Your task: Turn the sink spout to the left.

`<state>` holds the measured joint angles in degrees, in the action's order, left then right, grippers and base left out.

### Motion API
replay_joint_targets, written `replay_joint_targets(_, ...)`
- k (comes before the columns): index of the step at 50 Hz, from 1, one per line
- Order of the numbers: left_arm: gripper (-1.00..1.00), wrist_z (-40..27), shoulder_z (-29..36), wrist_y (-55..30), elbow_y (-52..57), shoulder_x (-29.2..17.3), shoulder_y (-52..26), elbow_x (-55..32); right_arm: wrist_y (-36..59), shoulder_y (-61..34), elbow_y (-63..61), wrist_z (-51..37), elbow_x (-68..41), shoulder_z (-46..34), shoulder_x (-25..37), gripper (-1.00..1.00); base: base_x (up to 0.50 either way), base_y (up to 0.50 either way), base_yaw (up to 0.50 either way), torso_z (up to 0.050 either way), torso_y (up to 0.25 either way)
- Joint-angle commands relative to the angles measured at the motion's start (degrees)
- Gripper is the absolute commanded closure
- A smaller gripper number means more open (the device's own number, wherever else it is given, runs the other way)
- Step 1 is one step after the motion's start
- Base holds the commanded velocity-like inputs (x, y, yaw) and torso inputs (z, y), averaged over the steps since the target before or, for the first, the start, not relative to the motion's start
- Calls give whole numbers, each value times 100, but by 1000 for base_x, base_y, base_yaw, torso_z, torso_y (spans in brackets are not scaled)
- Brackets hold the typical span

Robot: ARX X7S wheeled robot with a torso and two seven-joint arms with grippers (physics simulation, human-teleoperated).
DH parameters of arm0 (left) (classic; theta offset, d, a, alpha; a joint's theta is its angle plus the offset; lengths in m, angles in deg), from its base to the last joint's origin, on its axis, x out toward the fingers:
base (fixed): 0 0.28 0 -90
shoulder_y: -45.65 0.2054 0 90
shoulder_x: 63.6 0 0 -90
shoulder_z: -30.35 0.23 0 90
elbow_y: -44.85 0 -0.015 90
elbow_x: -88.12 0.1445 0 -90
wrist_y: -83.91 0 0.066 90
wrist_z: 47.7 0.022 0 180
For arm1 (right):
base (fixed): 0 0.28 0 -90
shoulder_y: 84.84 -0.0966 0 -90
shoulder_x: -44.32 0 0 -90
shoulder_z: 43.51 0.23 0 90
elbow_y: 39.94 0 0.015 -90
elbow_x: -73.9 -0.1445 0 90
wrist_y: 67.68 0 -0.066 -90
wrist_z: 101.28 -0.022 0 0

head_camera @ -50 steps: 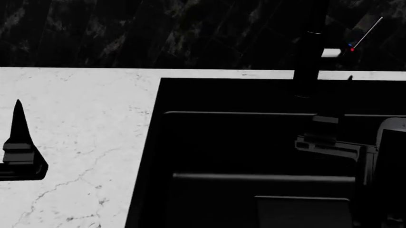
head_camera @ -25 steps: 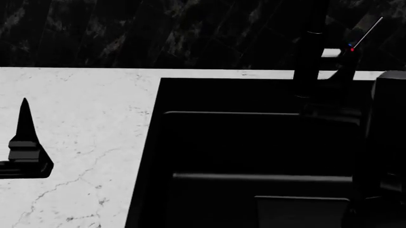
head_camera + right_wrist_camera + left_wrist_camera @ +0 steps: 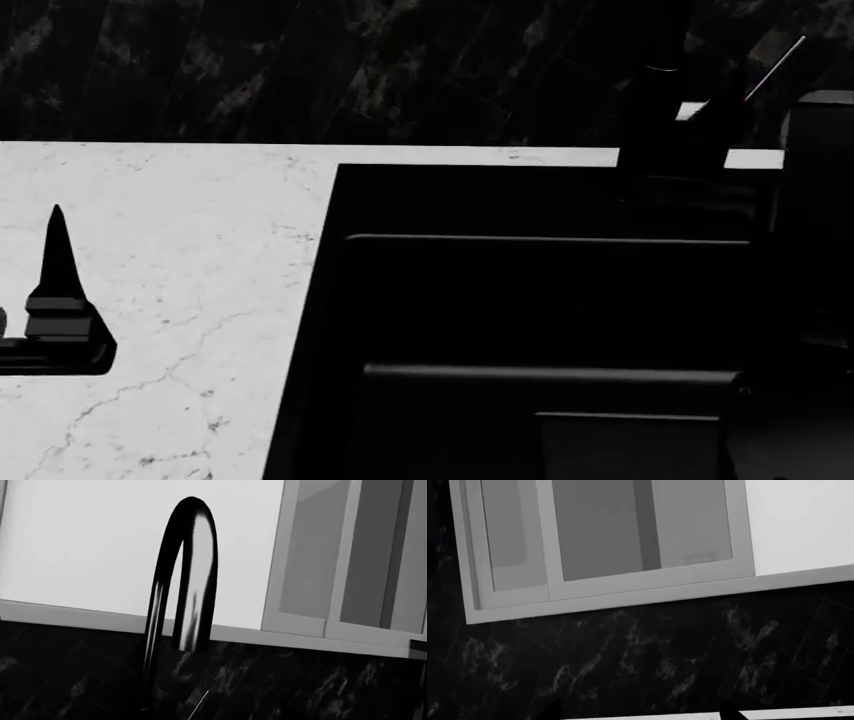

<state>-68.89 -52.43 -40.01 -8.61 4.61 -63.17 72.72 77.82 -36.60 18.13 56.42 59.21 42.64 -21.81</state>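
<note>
The sink spout is a glossy black tube. Its upright stem (image 3: 650, 105) stands at the back of the black basin (image 3: 467, 200), and its arched neck (image 3: 190, 575) fills the right wrist view. A thin pale lever (image 3: 774, 68) slants up beside it and also shows in the right wrist view (image 3: 199, 705). My right gripper (image 3: 701, 150) is a dark mass close beside the stem's base, and its jaws cannot be made out against the black. My left gripper (image 3: 56, 300) hovers over the white counter far to the left, with its fingertips (image 3: 730, 714) apart and empty.
A white marble countertop (image 3: 174, 220) lies left of and behind the basin. A dark marbled backsplash (image 3: 334, 70) rises behind it. A pale-framed window is set above. My right arm (image 3: 817, 250) stands over the basin's right side.
My right arm has risen and moved back toward the faucet, and now covers the counter strip beside the stem. My left gripper has drifted slightly right.
</note>
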Motion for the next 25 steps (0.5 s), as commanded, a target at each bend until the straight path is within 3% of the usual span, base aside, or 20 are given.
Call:
replay_joint_targets(1,-100,-30,55,28,-15,-19,-10,48,-8,-543,366,120,6,-146,43,-100,0,0,0,0,0)
replay_joint_targets(25,-100,-117,6,60,-51,-13,9,22,-633,-1193,1500,348,108,-425,-54,-100,0,0,0,0,0)
